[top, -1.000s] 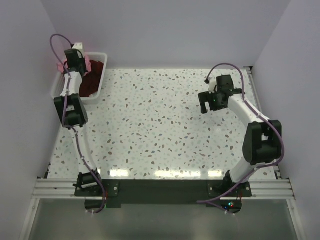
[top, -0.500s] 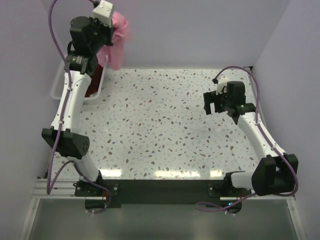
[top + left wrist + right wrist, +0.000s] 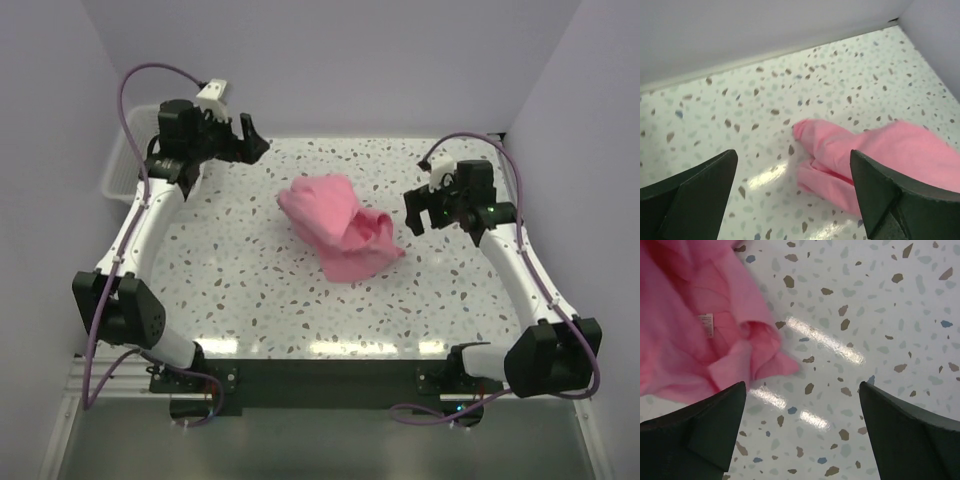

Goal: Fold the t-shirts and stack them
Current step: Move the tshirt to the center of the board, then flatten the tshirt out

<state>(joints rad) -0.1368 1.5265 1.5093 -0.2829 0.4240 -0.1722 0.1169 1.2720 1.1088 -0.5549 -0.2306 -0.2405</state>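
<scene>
Fingers wide on left gripper (image 3: 253, 138) and right gripper (image 3: 420, 212), nothing held | pink t-shirt (image 3: 340, 228): soft crumpled heap on speckled table (image 3: 250, 285) | arms hover either side.

You have the shirt (image 3: 340, 232) in the middle of the table (image 3: 250, 295), the left gripper (image 3: 250, 140) behind it to its left, the right gripper (image 3: 421, 212) near its right, the basket (image 3: 113, 176) far left

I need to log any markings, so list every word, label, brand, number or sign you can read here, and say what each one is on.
White tag sewn into the pink t-shirt: too small and blurred to read.
No other words, numbers or signs can be read in any of the three views.
</scene>
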